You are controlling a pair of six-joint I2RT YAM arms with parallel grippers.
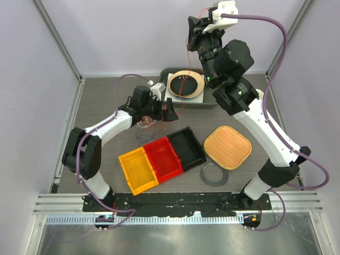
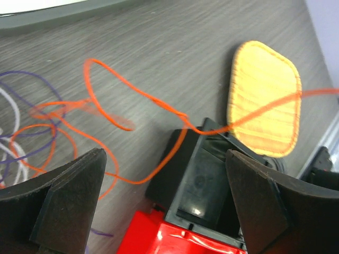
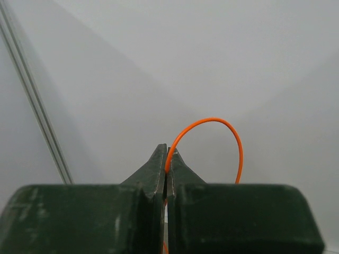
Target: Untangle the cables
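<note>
Right gripper [image 3: 167, 154] is pinched shut on the orange cable [image 3: 212, 120], raised high over the far side of the table, and a small loop arcs off to the right of the jaws. Left gripper [image 2: 164, 159] is spread wide and low, gripping nothing. Its camera shows the orange strand trailing across the black bin [image 2: 198, 180] and woven mat [image 2: 265, 79], with the purple cable [image 2: 26, 76] and white cable [image 2: 13, 111] cut off at the left edge. From overhead the tangle [image 1: 144, 123] is half hidden beside the left arm, and the pinch itself is too small to make out.
</note>
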